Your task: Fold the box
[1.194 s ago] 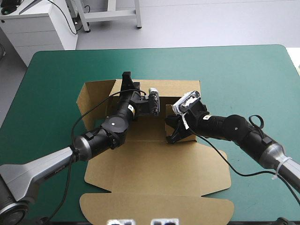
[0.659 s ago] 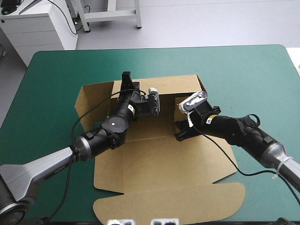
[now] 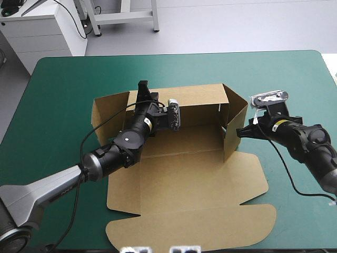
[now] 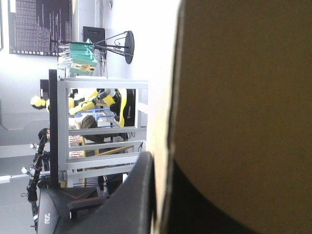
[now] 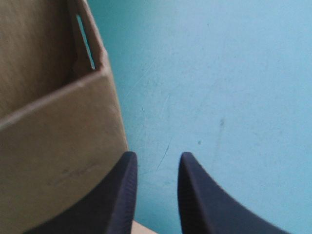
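On the teal-green table (image 3: 68,79) we see the left gripper (image 3: 142,86) clamped on the raised back wall of the brown box (image 3: 184,179) mid-table, the right gripper (image 3: 240,132), fingers slightly apart, just outside its upright right wall

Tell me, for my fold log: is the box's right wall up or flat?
Up. On the box, the right wall stands on edge, meeting the raised back wall at a corner; the lid lies flat.

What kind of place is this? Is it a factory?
Probably a robot lab or workshop: the left gripper and right gripper of two robot arms work at one brown box on a teal-green table.
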Controlling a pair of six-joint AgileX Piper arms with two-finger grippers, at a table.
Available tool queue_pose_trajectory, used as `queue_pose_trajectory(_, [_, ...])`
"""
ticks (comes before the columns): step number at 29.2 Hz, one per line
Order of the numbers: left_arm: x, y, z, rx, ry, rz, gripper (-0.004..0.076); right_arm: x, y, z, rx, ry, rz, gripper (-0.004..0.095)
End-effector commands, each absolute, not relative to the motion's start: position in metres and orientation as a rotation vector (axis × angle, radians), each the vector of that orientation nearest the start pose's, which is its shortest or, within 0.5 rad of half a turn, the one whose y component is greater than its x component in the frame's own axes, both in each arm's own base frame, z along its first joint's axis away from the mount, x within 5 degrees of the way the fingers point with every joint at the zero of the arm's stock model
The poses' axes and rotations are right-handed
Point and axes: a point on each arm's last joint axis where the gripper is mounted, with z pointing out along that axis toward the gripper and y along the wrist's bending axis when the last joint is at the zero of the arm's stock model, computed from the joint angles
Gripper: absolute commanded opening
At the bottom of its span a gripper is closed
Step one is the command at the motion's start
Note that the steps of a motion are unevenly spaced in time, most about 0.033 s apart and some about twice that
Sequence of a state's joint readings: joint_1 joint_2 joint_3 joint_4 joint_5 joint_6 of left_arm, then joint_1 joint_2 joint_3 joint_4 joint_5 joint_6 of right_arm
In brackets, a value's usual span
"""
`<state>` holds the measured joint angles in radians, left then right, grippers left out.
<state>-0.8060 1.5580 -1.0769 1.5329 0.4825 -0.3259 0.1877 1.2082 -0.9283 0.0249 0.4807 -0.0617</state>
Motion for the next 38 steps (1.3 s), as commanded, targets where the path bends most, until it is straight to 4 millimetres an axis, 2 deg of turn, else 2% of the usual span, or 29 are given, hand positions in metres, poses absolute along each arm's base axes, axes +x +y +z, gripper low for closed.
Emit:
queue_pose_trajectory(1, [0.265,-0.225,0.322,1.462,1.254,0.675,-0.0005,0.244,0.045,0.362,-0.247,2.048,0.085,0.0011])
queue_pose_trajectory(2, [0.265,-0.226,0.321,1.466,1.248,0.666,-0.0005,0.243,0.045,0.369,-0.245,2.031,0.086,-0.0016])
queue_pose_trajectory(8, [0.264,-0.226,0.321,1.468,1.245,0.665,-0.0006,0.248,0.046,0.41,-0.243,1.987,0.087,-0.002])
queue_pose_trajectory(13, [0.265,-0.225,0.322,1.465,1.248,0.671,-0.0006,0.263,0.049,0.415,-0.248,2.034,0.088,-0.002])
queue_pose_trajectory(22, [0.265,-0.224,0.322,1.457,1.26,0.686,-0.0006,0.314,0.059,0.396,-0.211,2.198,0.117,-0.002])
queue_pose_trajectory(25, [0.265,-0.224,0.322,1.457,1.26,0.686,-0.0006,0.325,0.064,0.388,-0.203,2.268,0.158,-0.002])
queue_pose_trajectory(29, [0.265,-0.224,0.321,1.455,1.265,0.683,-0.0006,0.327,0.073,0.373,-0.231,2.309,0.277,-0.002])
queue_pose_trajectory(33, [0.266,-0.223,0.321,1.452,1.271,0.693,-0.0006,0.322,0.079,0.351,-0.241,2.314,0.385,-0.002])
queue_pose_trajectory(36, [0.266,-0.222,0.321,1.444,1.281,0.71,-0.0006,0.309,0.08,0.328,-0.266,2.307,0.424,-0.002])
queue_pose_trajectory(38, [0.267,-0.221,0.321,1.441,1.286,0.717,-0.0006,0.299,0.079,0.322,-0.276,2.245,0.428,-0.002])
